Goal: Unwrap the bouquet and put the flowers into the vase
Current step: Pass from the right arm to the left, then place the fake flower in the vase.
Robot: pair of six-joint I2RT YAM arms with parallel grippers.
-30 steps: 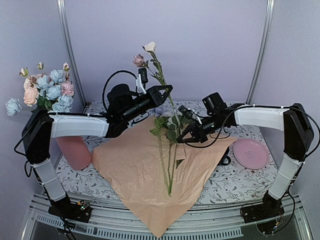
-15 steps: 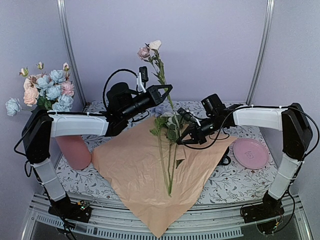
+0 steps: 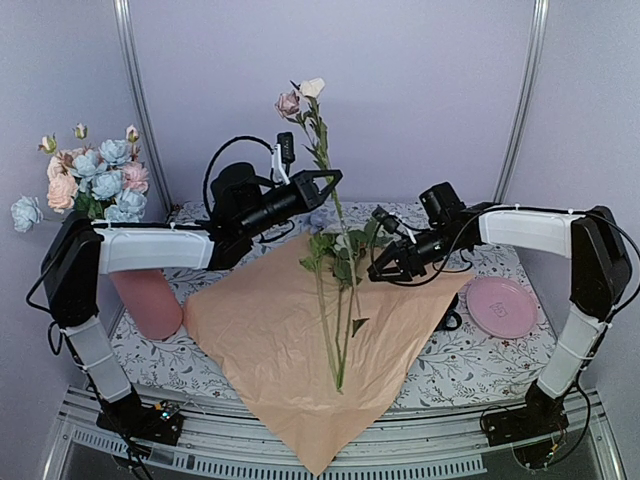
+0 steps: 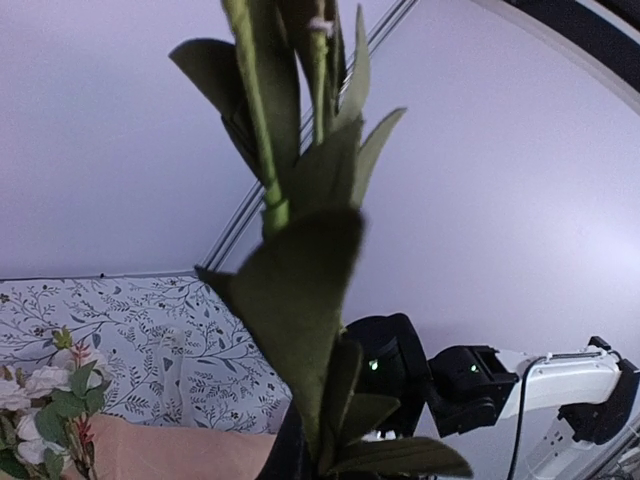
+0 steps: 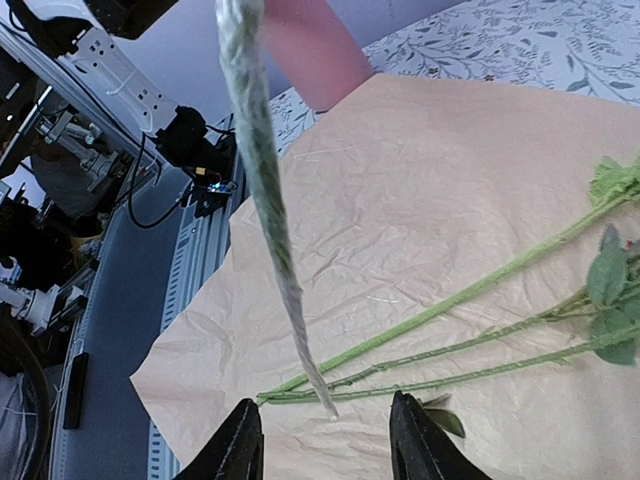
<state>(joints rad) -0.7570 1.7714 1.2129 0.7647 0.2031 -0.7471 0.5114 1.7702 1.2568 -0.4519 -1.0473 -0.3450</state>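
Note:
My left gripper [image 3: 333,179] is shut on one flower's stem [image 3: 327,165] and holds it upright above the table, its pink and cream blooms [image 3: 301,96] on top. In the left wrist view the stem's leaves [image 4: 300,290] hide the jaws. My right gripper [image 3: 381,268] [image 5: 326,445] stands open just right of the stem's lower end [image 5: 268,200], which hangs free beyond its fingertips. The bouquet's paper [image 3: 280,340] lies spread open, peach side up, with flowers [image 3: 333,330] lying on it. The pink vase [image 3: 148,300] at the left holds several flowers [image 3: 92,180].
A flat pink plate [image 3: 502,306] sits at the right. A dark object [image 3: 451,321] shows at the paper's right edge, partly hidden. The patterned tablecloth [image 3: 450,370] covers the table. Metal rails [image 3: 420,455] run along the near edge.
My right gripper has opened, let go of the stem and drawn back to the right. The left gripper has shut on the stem.

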